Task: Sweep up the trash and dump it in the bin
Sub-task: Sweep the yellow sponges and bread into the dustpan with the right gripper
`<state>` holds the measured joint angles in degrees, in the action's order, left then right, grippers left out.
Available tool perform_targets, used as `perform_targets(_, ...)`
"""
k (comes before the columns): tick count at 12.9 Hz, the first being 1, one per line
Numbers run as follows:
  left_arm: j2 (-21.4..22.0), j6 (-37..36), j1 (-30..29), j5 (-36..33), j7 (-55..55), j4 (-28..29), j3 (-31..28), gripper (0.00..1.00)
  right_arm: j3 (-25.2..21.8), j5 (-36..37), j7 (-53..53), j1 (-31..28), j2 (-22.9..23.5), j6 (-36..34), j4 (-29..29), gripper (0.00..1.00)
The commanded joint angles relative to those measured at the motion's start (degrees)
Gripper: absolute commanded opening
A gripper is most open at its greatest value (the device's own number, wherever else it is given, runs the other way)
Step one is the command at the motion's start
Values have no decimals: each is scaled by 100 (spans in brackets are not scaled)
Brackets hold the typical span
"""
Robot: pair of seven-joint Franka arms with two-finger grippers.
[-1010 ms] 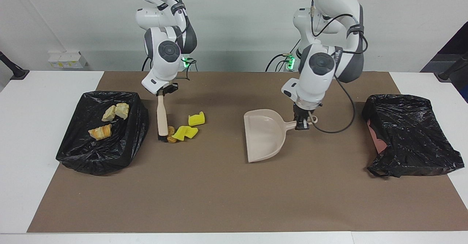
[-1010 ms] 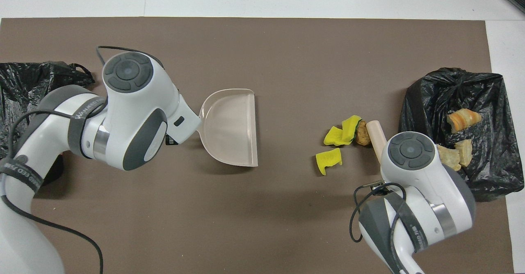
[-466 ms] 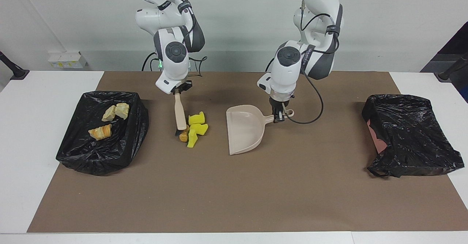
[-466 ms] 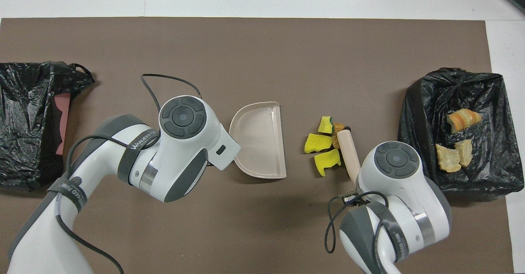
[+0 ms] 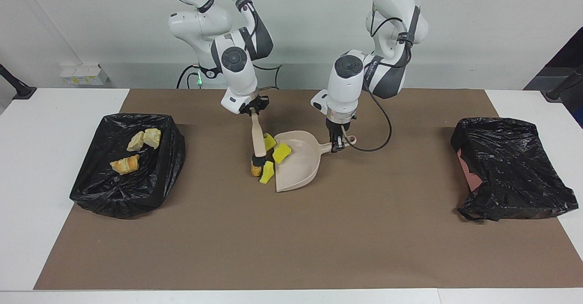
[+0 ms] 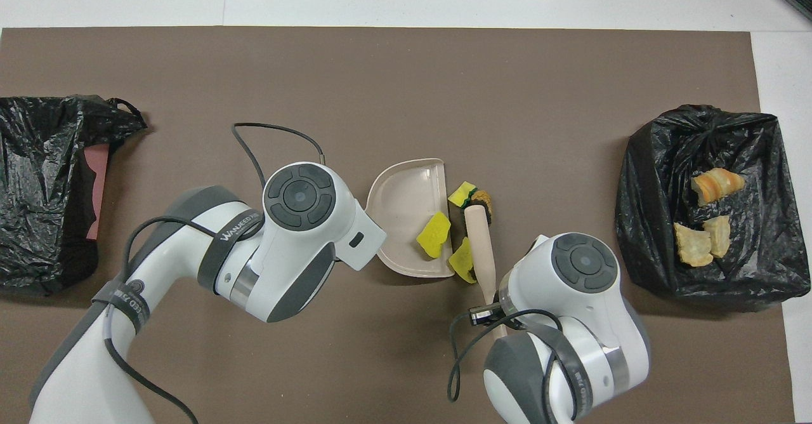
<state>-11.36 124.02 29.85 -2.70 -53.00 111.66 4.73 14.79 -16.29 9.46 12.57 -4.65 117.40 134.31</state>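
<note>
Trash: 3 bright yellow spongy pieces and 1 brown lump sit at the mouth of the dustpan (image 5: 298, 165); 1 yellow piece (image 5: 281, 153) lies just inside the pan; another (image 5: 269, 141) is at the pan's edge nearer to the robots; a third (image 5: 267, 172) is on the mat just beside the lip; the brown lump (image 5: 255, 169) touches the brush head
Bread chunks: 3 golden-orange chunks (image 5: 125, 164) lie in the black-lined bin (image 5: 150, 183) toward the right arm's end of the tabletop
Right tool (image 5: 252, 109): clamped on the top of the brush (image 5: 258, 141); the brush is held at a low slant, bristles down on the mat beside the pan's open edge
Left tool (image 5: 337, 145): clamped on the dustpan's handle; the pan rests on the brown mat (image 5: 291, 249), mouth facing the brush
Second bag (image 5: 510, 167): black, crumpled, toward the left arm's end, well apart from the pan
</note>
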Motion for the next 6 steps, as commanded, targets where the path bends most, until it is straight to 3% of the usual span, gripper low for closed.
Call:
perform_targets(1, 143, 192, 100, -11, 114, 207, -68, 0, 15, -672, 73, 201, 464, 11, -649, 0)
perform_targets(4, 134, 245, 83, -11, 123, 215, -68, 0, 15, -771, 520, 325, 781, -199, -1423, 0)
perform_targets(6, 143, 245, 48, -11, 123, 241, -68, 0, -63, -596, 557, 203, 659, -1013, -1801, 0)
